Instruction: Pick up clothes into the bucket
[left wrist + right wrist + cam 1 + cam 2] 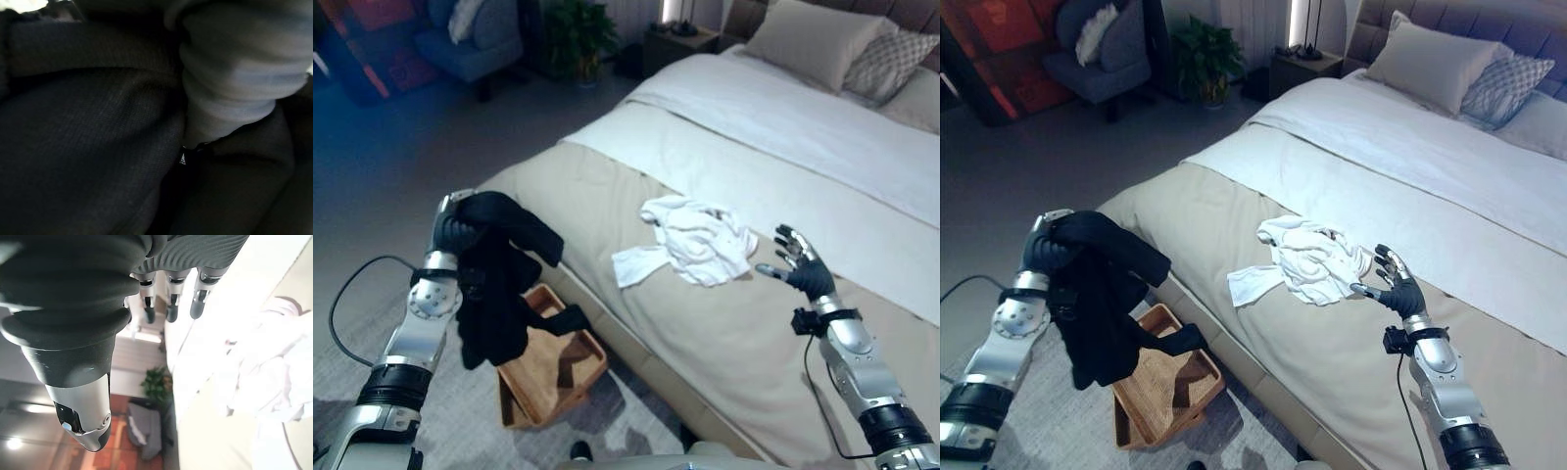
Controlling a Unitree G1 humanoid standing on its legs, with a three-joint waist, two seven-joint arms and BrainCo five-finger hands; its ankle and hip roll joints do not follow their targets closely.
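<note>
While your left hand (456,233) was closed on the black garment (497,284), the cloth hung above the wicker basket (553,370) on the floor beside the bed (724,333); your right hand (803,266) hovered with fingers spread over the bed, just beside the white clothes (695,241), pillows (822,39) far beyond
</note>
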